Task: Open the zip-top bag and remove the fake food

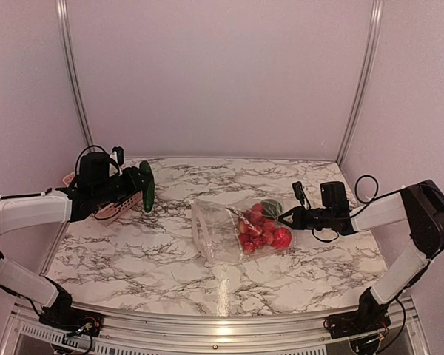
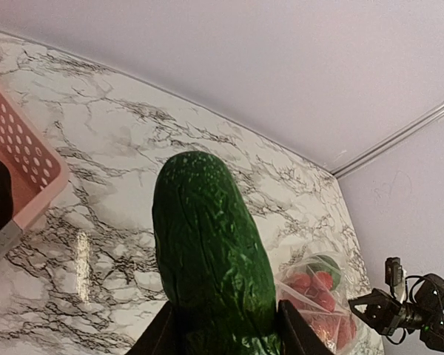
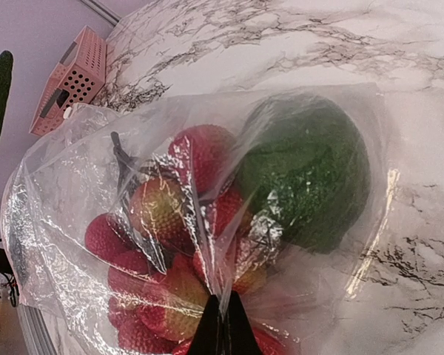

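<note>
Zip-top bag (image 1: pixel 214 240) lies mid bench (image 1: pixel 133 259), mouth gaping toward your left arm. Toy strawberries (image 1: pixel 260 231) and a dark green piece (image 3: pixel 311 170) sit inside. Right jaws pinch the film at the closed end. Farther back, left jaws clamp a toy cucumber (image 1: pixel 146 186) beside the pink basket (image 1: pixel 122 205). Judged step: emptying. Next: set the cucumber down, then reach into the mouth. No legible writing.

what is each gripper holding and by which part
Left gripper grips the green cucumber around its body. Right gripper pinches the zip-top bag film at its food-filled end.
</note>
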`<state>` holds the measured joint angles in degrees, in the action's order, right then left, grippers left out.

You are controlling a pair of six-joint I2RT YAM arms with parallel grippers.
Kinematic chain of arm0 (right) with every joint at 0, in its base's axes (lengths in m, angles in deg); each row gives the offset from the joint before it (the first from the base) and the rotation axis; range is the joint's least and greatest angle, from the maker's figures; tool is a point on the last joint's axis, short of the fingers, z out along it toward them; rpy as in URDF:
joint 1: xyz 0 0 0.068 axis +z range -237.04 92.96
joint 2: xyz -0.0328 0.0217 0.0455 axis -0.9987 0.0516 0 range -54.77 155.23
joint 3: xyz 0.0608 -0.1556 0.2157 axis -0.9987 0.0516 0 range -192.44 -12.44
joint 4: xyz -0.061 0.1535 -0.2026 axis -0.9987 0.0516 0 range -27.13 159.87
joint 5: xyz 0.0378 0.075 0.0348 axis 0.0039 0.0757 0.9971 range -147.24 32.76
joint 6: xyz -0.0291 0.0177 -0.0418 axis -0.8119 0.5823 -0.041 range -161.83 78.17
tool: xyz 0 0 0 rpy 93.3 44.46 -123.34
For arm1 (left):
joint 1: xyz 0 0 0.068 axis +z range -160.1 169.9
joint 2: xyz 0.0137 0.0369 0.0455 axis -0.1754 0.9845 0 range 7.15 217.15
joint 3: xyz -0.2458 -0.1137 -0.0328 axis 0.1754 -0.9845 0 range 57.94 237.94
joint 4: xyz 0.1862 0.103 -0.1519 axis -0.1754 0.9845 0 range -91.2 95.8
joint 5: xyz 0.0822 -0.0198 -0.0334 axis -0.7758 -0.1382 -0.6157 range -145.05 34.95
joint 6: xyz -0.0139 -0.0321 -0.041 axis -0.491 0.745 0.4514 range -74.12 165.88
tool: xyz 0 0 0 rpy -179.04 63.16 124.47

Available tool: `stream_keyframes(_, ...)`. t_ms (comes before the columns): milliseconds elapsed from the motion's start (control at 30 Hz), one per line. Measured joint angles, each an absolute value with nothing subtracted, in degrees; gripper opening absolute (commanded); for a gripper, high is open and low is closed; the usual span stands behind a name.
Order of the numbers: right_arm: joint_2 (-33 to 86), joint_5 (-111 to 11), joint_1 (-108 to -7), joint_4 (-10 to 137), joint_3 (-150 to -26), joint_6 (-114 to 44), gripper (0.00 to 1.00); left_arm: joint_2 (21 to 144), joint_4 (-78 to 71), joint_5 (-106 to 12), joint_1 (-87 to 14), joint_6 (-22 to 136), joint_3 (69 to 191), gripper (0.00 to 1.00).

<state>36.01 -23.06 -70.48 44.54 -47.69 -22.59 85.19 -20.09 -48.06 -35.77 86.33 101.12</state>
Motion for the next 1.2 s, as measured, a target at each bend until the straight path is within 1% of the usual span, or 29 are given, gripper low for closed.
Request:
stream_keyframes(200,36.0,-23.0,-70.5,44.6,-47.7,-22.6,0.0,84.7,-16.1,-50.6,-27.8,84.3,102.1,0.27)
stream_keyframes(267,36.0,-23.0,-70.5,44.6,-47.7,-22.6,0.0,85.6,-14.6,-51.3,-25.6,84.0,103.4,0.29)
stream_keyframes(400,36.0,-23.0,-70.5,44.6,-47.7,-22.6,0.0,89.1,-12.5,-53.7,-19.8,83.9,107.3,0.33)
stream_keyframes(667,36.1,-22.8,-70.5,44.6,-47.7,-23.3,0.0,99.2,-11.6,-55.0,-8.3,86.5,112.6,0.34)
stream_keyframes(967,36.4,-22.7,-70.5,44.6,-47.7,-23.5,0.0,109.1,-11.2,-55.1,-4.0,88.6,122.3,0.36)
stream_keyframes(1067,36.4,-22.6,-70.5,44.6,-47.7,-23.7,0.0,112.4,-11.1,-55.1,-3.3,89.0,125.5,0.38)
stream_keyframes(1133,36.4,-22.6,-70.5,44.8,-47.7,-23.8,0.0,114.5,-11.0,-55.1,-2.8,89.2,127.4,0.42)
stream_keyframes(1200,36.4,-22.6,-70.5,45.0,-47.7,-23.9,0.0,116.6,-10.8,-55.1,-2.4,89.2,129.5,0.48)
